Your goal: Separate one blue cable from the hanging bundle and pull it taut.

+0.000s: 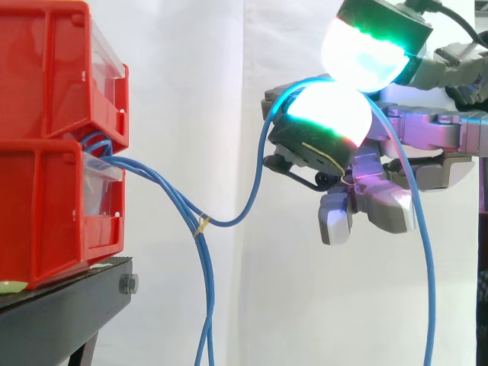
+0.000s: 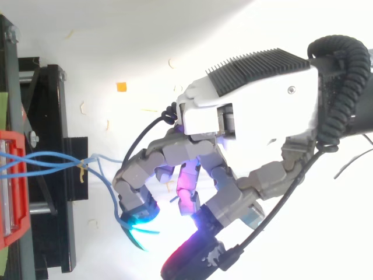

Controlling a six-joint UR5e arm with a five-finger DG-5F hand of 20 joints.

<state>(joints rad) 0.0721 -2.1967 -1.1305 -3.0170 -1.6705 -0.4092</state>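
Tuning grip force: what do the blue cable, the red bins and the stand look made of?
Blue cable: smooth plastic-type jacket, glossy; it bends in soft curves where the hand pinches it. Red bins: moulded plastic, glossy, ribbed walls, clear front panels. Black stand: likely painted metal, matt, with a bolt head.

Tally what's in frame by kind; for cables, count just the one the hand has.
Bins: 2
Stand: 1
Tie: 1
Hand: 1
Cable, pinched between the pads: 1
Total: 6
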